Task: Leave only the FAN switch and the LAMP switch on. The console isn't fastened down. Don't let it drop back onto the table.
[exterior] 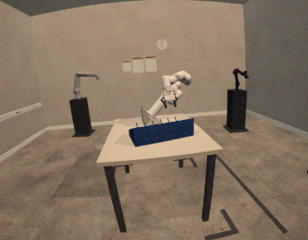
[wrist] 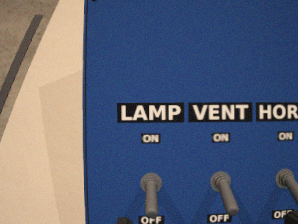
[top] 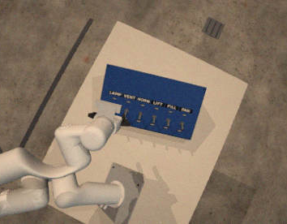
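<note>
Blue console (exterior: 163, 131) sits on a beige table (exterior: 168, 150) in a grey-floored room; the gripper (top: 107, 115) hangs above, jaws wide, holding nothing.

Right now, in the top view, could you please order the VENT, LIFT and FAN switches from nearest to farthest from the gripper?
1. VENT switch, right beside the open gripper, near the console's left end.
2. LIFT switch, mid-row.
3. FAN switch, at the far right end of the console.
</note>
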